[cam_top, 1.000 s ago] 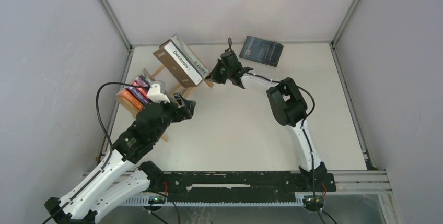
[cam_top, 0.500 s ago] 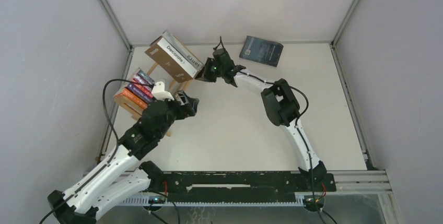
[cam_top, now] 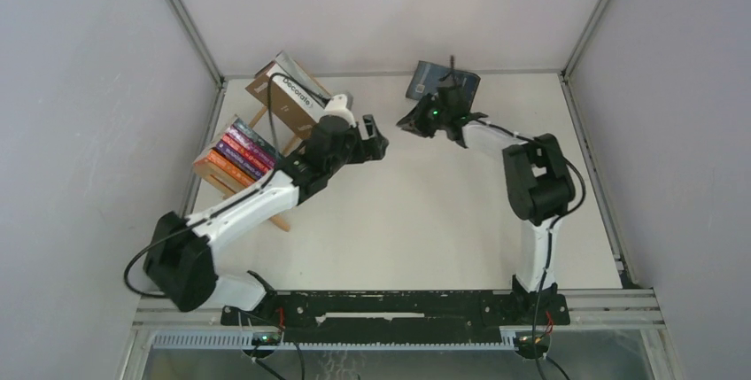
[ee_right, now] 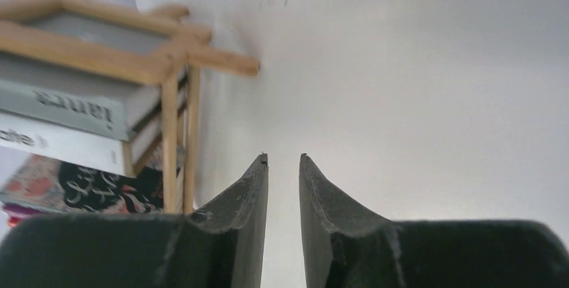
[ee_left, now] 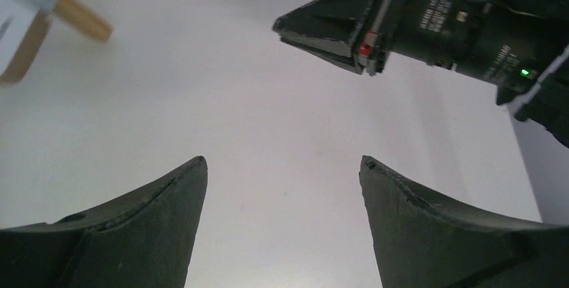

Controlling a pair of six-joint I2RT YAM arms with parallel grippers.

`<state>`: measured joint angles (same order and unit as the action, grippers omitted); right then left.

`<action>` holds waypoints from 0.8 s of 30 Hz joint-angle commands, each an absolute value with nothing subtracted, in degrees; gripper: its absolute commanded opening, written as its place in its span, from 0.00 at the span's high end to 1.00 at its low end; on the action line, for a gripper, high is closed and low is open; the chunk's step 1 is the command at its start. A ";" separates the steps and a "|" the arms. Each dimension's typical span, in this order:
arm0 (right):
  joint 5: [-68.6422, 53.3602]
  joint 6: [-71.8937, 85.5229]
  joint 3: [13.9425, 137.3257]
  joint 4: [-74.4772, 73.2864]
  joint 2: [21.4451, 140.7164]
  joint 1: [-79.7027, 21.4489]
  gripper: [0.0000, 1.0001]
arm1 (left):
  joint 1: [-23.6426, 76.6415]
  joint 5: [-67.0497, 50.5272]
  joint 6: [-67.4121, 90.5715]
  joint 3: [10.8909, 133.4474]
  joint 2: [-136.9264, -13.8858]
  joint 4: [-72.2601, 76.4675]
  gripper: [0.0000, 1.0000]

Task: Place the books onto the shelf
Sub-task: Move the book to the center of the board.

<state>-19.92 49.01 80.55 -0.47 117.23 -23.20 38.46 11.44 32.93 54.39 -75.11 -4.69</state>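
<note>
Blue book [cam_top: 465,89] alone at back, off the shelf [ee_right: 171,133]; your right gripper [ee_right: 282,158], barely parted, empty, is nearest, so likely its pick. Left gripper [ee_left: 283,162] wide, empty.

Books [cam_top: 237,151] on shelf [cam_top: 259,117]; blue book [cam_top: 425,78] apart

The right tool [cam_top: 406,122] has left the shelf [cam_top: 262,117], jaws parting; the left tool [cam_top: 375,144] reached forward.

Far left, a thick book [cam_top: 295,94] on the shelf [ee_right: 176,120] carries "Decorate" in dark letters on its white spine. In the right wrist view the grey book [ee_right: 74,110] above it bears a blurred word, perhaps "janra". White cursive on the illustrated cover [ee_right: 100,190] below is illegible.
</note>
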 commanded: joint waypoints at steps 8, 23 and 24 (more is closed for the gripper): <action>-17.31 44.97 78.22 3.39 109.99 -8.96 0.53 | 38.19 6.24 30.81 90.29 -109.24 -1.68 0.11; -18.11 45.49 89.04 3.53 121.19 -1.11 0.45 | 30.47 9.19 40.52 120.92 -138.76 2.78 0.06; -18.11 45.67 89.64 3.58 121.92 -0.81 0.45 | 29.96 8.74 41.46 123.13 -140.65 2.89 0.06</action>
